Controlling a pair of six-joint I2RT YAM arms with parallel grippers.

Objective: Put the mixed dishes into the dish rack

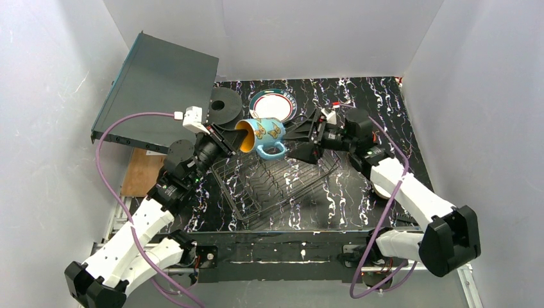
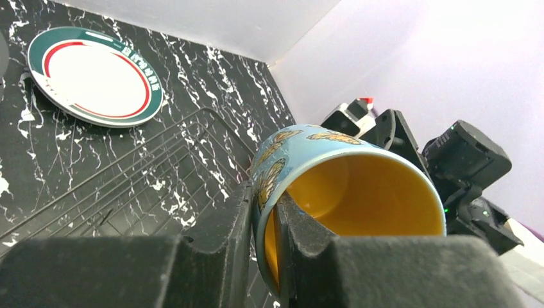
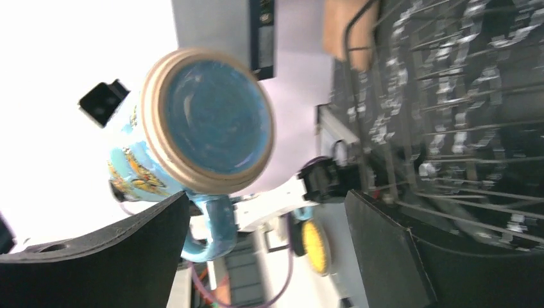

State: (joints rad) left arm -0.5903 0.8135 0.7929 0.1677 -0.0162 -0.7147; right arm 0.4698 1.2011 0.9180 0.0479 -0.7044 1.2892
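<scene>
A blue mug (image 1: 262, 133) with butterfly prints and a yellow inside hangs on its side in the air over the far end of the wire dish rack (image 1: 276, 183). My left gripper (image 1: 237, 138) is shut on the mug's rim (image 2: 346, 179), one finger inside and one outside (image 2: 264, 192). My right gripper (image 1: 296, 142) stands open just right of the mug, facing its blue base (image 3: 205, 119); its fingers (image 3: 267, 196) are wide apart and the mug's handle hangs by the left one. A green-and-red rimmed plate (image 1: 274, 104) lies flat beyond the rack (image 2: 96, 74).
A black spool-like disc (image 1: 224, 106) sits left of the plate. A flat grey-black box (image 1: 157, 86) leans at the back left, with a wooden board (image 1: 142, 171) below it. White walls close in on three sides. The rack's tines (image 3: 462, 115) fill the right wrist view's right side.
</scene>
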